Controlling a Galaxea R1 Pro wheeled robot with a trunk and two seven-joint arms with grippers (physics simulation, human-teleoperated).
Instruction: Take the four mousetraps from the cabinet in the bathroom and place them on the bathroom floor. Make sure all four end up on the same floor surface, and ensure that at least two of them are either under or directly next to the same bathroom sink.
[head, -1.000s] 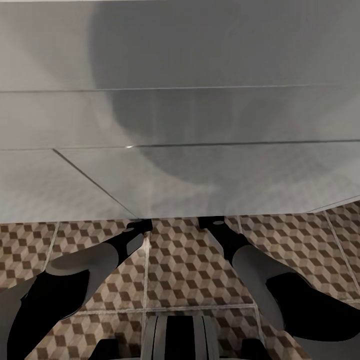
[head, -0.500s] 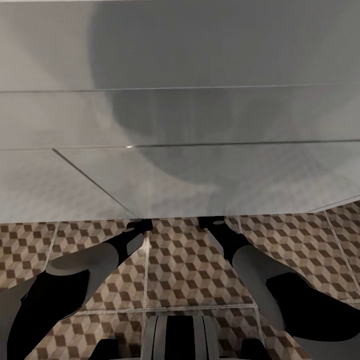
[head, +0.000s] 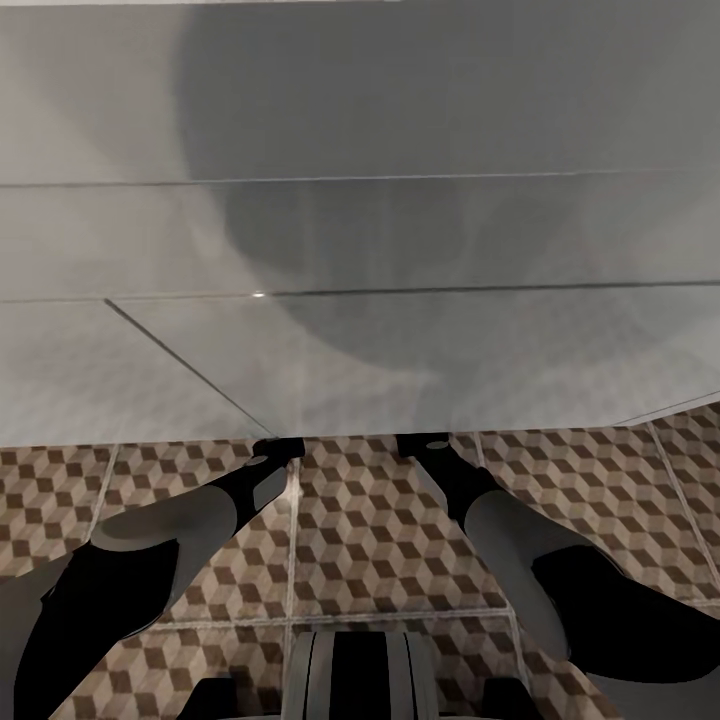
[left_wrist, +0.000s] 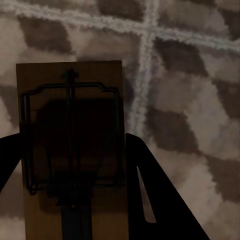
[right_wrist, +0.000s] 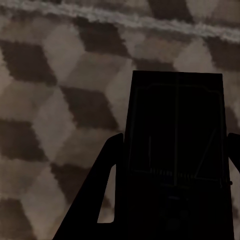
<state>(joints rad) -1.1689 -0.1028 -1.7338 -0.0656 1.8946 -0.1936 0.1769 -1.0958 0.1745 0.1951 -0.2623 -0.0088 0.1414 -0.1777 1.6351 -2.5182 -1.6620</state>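
While both arms reach forward and down in the head view, each wrist camera shows a flat wooden mousetrap clamped between dark fingers. The left end effector (left_wrist: 75, 200) is closed on the left mousetrap (left_wrist: 70, 145), a tan-brown rectangular slab with straight edges and square corners; thin dark wire forms a rectangular bow across its face, with a straight bar running down the middle. One black finger (left_wrist: 155, 200) presses against its long edge, and the other shows at the opposite edge. The right end effector (right_wrist: 175, 200) is likewise closed on the right mousetrap (right_wrist: 177, 150), a slab of the same shape that lies in deep shadow and reads almost black, its thin wire outline and a small coiled spring just visible. A dark finger (right_wrist: 100, 195) stands against one long edge.

Behind both traps lies the bathroom floor (head: 380, 520), glossy square tiles printed with a repeating cube pattern in brown, beige and off-white, divided by pale grout lines. Whether either trap touches the tiles cannot be told.

In the head view the two arms, with smooth grey and black shells, end at the lower edge of a broad, smooth, pale grey surface (head: 400, 250) that fills the upper part of the picture, crossed by thin seams and a large soft shadow. The left wrist end (head: 278, 447) and right wrist end (head: 425, 441) sit just at that edge, over the tiles. No writing or label can be read on anything.
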